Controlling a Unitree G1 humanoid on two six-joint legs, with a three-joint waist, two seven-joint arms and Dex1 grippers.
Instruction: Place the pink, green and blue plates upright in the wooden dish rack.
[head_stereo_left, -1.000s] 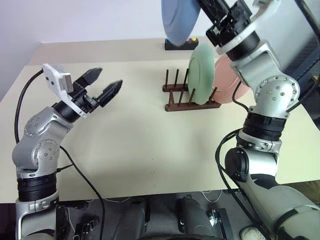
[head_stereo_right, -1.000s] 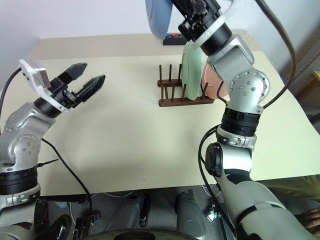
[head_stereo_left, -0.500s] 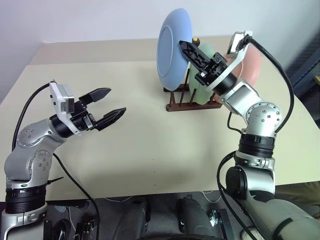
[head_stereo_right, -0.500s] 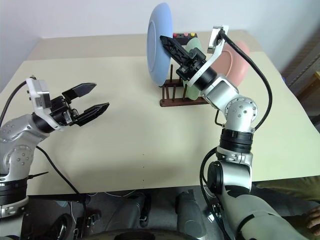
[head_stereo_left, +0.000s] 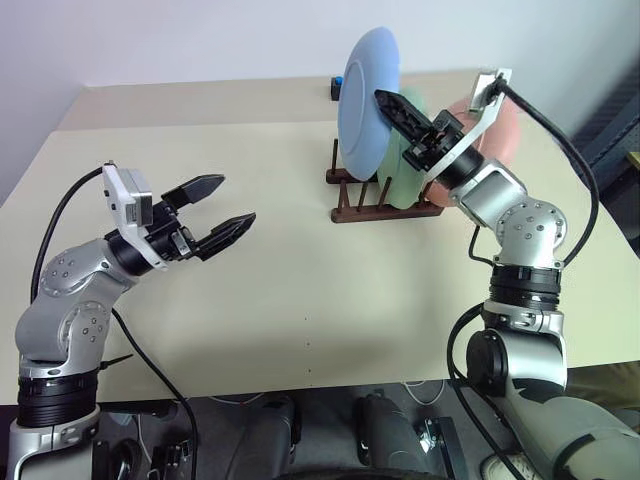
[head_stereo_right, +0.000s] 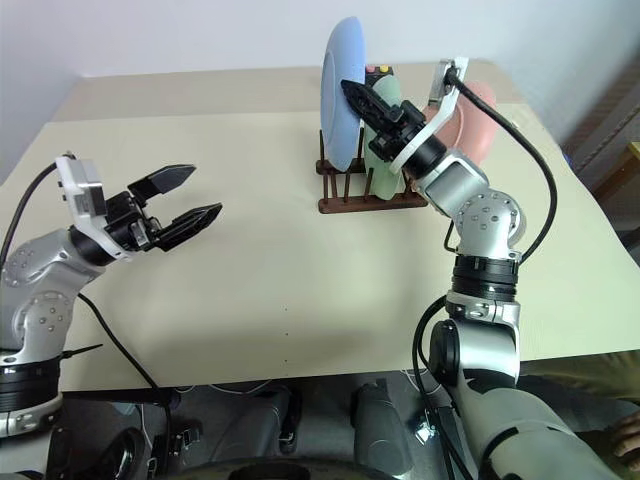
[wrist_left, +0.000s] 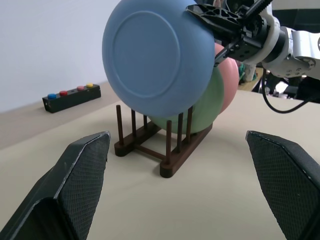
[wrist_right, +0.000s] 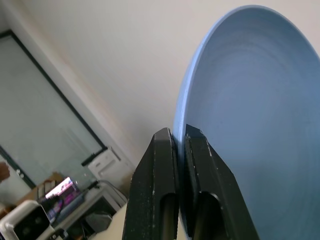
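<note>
Two of the three plates already stand upright in the small dark brown wooden dish rack (head_stereo_left: 385, 195) at the far side of my cream table (head_stereo_left: 300, 270): the pale mint green round plate (head_stereo_left: 412, 165) in the middle of the rack and the salmon pink round plate (head_stereo_left: 500, 130) behind it toward my right. The third, the light blue round matte plate (head_stereo_left: 368, 105), is in my right gripper (head_stereo_left: 400, 110). Its jaws are clamped tight on the plate's rim, one black finger on each face, as the right wrist view shows, with the rim running straight between the fingertips (wrist_right: 165, 145). I hold the blue plate on edge, nearly vertical, above the left end of the rack, just in front of the green plate and partly covering it in the left wrist view. I cannot tell whether its lower edge touches the pegs.

My left gripper (head_stereo_left: 220, 205) hangs over bare table well to the left of the rack, its jaws spread wide and holding nothing, pointing toward the rack. A black box with coloured buttons (wrist_left: 70, 95) sits at the table's far edge behind the rack.
</note>
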